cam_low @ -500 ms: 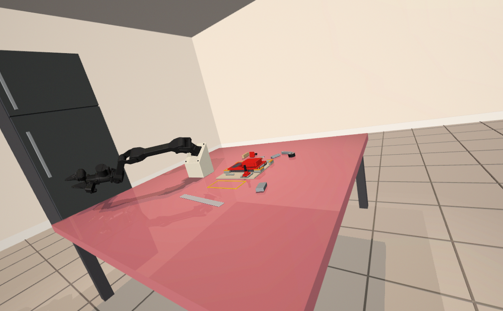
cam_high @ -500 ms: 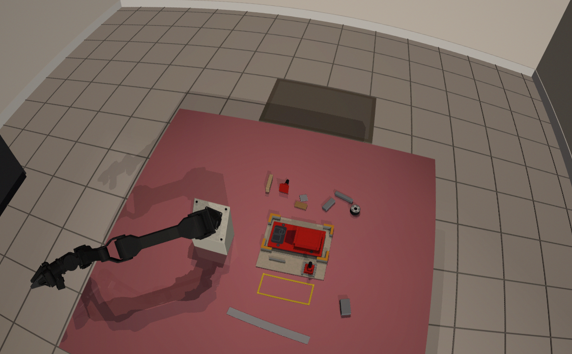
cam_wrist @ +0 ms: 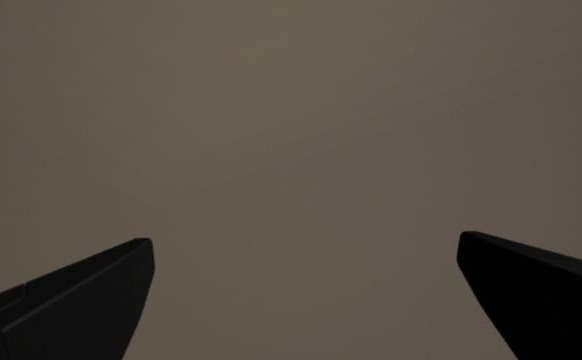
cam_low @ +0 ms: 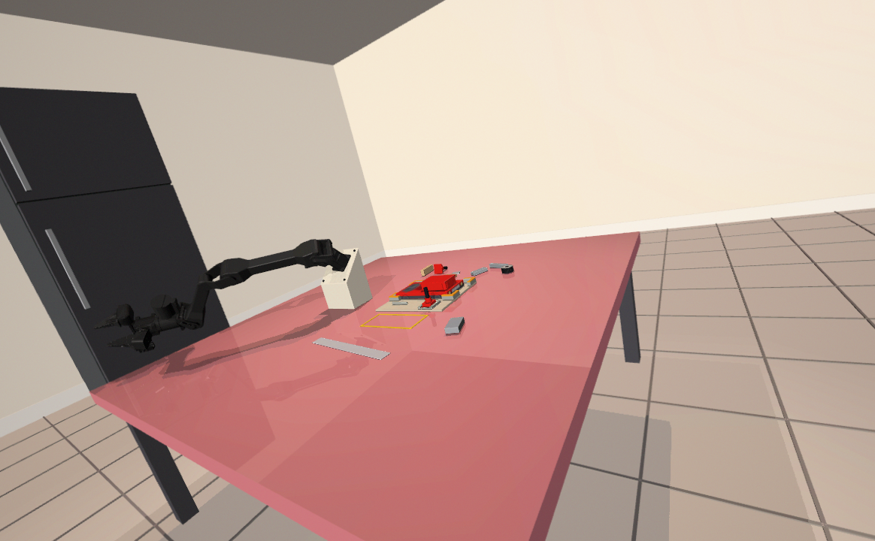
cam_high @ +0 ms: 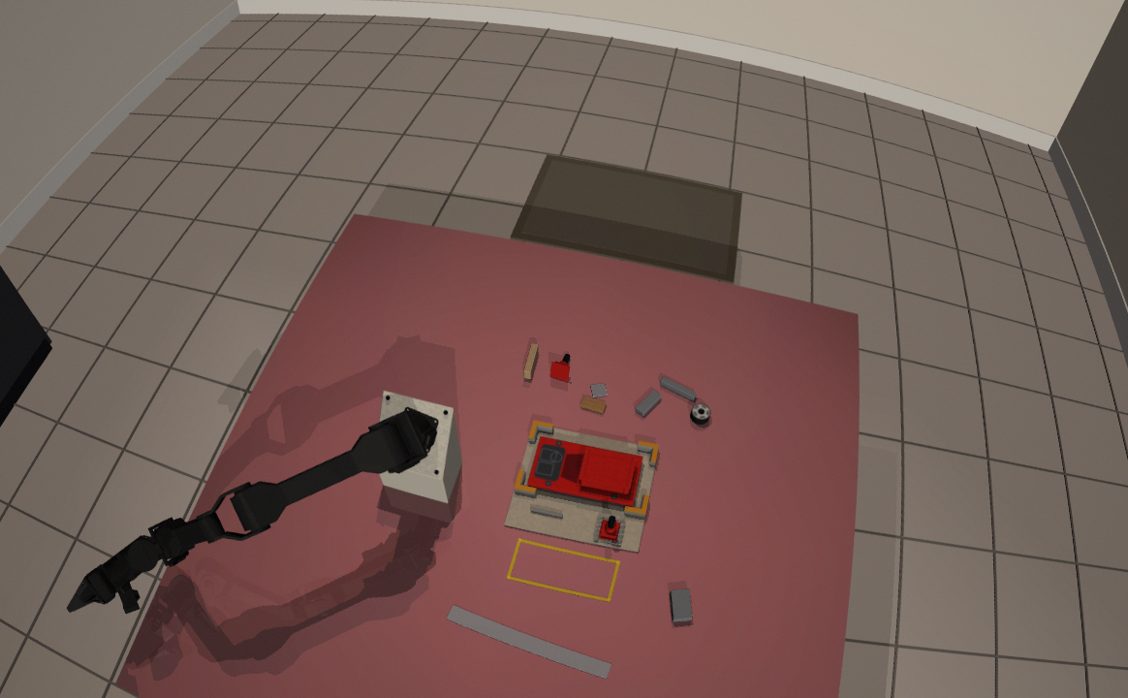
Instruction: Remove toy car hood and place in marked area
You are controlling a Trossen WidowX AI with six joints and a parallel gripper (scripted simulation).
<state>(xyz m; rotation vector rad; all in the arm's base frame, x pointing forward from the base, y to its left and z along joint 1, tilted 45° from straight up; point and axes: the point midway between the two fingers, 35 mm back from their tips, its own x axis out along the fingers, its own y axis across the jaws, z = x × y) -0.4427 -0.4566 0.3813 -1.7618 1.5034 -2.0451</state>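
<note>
Bench (cam_high: pixel 767 451) (cam_low: pixel 495 403) is the big pinkish-red thing here, with the black arm (cam_high: pixel 316 482) (cam_low: pixel 262 261) stretched out well away from the car. Its claw (cam_high: pixel 95 607) (cam_low: pixel 104 334) (cam_wrist: pixel 310 250) is pretty much wide open, nothing in it, hanging out past the bench edge. The red toy car (cam_high: pixel 607 471) (cam_low: pixel 437 283) sits on a beige board (cam_high: pixel 577 533) (cam_low: pixel 410 312) between orange-and-grey corner blocks. Can't really pick the hood out as its own piece, tbh. Yellow outlined area (cam_high: pixel 564 593) (cam_low: pixel 393 327) is just beside the board, no hood in it.
</note>
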